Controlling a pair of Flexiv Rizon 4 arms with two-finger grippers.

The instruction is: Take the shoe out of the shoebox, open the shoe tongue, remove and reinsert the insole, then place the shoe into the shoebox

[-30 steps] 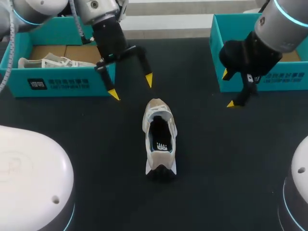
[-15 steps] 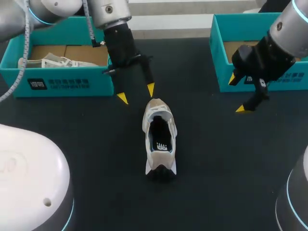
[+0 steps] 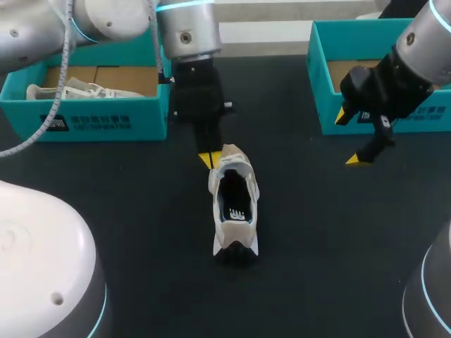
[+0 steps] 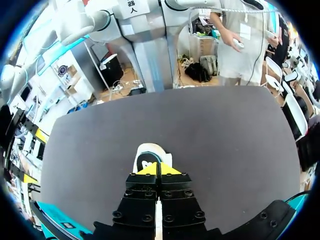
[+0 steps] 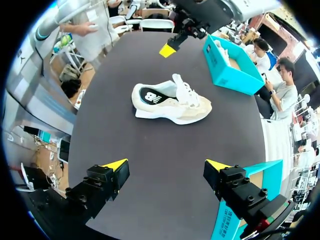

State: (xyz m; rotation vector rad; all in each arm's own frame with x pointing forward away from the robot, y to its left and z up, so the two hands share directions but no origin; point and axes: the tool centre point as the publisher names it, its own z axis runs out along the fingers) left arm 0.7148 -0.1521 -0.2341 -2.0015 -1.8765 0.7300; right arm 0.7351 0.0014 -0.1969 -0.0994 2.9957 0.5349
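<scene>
Shoe (image 3: 233,204) stands on its sole in the middle of the dark tabletop (image 3: 127,211), outside both boxes, toe pointing away from the robot and heel nearest it. At far left, the left shoebox (image 3: 91,120), teal, holds a second white shoe (image 3: 70,91). The left arm (image 3: 190,42) comes down steeply past that box's right end. The left pincer (image 3: 206,160) is closed, yellow tips pressed together just beside the toe's left edge; whether they touch the shoe I cannot tell. Right of the shoe and well apart from it, the right pincer (image 3: 347,138) hangs with its fingers spread wide, in front of the teal right shoebox (image 3: 315,70).
</scene>
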